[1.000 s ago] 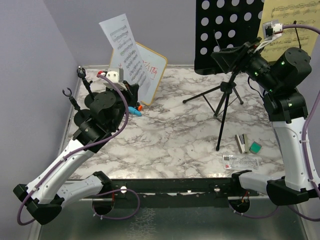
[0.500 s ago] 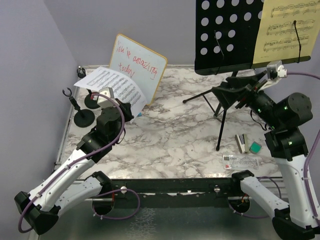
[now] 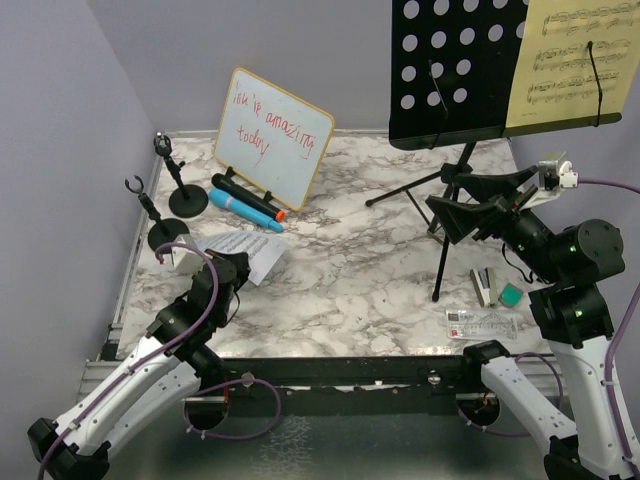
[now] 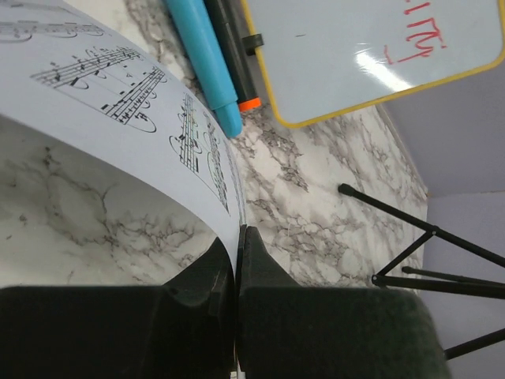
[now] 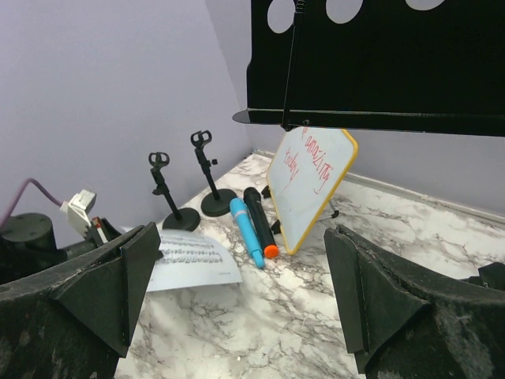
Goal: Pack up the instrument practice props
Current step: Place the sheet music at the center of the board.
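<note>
Top view: white sheet music (image 3: 245, 252), thin printed paper, is held above the marbled counter (image 3: 350, 290) in front of the whiteboard (image 3: 272, 135).

Left wrist: left tool (image 4: 237, 237) is pinched on the sheet's edge and the paper bows. Judged step: lifting it. Next move calls for a gentle raise.

Right wrist: right tool (image 5: 237, 292) is spread wide and empty, to the right of the whiteboard.

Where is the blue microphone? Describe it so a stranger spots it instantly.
Find the whiteboard with red writing at the back left. Two microphones lie side by side at its foot. It is the blue microphone, nearer the front than the black microphone with the orange end.
</note>
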Robot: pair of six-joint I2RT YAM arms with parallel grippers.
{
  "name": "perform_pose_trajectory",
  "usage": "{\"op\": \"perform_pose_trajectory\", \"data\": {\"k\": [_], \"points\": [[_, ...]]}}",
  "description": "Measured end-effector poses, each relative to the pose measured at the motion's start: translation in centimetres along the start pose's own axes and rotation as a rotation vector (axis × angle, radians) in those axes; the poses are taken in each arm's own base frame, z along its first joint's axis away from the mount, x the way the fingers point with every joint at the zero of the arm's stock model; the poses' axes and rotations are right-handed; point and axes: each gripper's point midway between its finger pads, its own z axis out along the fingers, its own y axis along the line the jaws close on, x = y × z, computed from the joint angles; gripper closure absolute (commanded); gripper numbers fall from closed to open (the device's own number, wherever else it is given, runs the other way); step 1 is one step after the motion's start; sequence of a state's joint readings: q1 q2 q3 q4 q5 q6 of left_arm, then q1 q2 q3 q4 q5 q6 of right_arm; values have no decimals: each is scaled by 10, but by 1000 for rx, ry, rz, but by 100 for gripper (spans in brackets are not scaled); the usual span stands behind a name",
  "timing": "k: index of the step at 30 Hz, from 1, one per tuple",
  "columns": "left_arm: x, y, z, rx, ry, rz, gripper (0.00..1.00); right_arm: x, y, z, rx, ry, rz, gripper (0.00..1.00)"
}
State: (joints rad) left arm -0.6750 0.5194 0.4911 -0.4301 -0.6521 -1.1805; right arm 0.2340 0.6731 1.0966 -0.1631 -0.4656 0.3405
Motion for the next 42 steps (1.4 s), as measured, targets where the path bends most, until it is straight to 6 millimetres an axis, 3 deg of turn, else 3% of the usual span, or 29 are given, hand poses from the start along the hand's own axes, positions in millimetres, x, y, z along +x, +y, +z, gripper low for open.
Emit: {"op": "perform_pose_trajectory", "data": {"k": [3, 11, 25, 40, 42], "points": [[9, 18, 0, -37, 14, -69, 100, 0, 0, -2, 3, -8, -3, 7], [30, 43, 4, -91, 49, -223, 100, -3, 2, -5, 2, -21, -10, 7], [73, 65, 14, -153, 158, -384, 100, -4, 0, -5, 16, -27, -12, 7], [75, 71, 17, -214, 144, -633, 100, -4, -3, -5, 28, -29, -25, 7], [77, 74, 18, -231, 140, -640, 84, -4, -4, -5, 31, -30, -28, 7]]}}
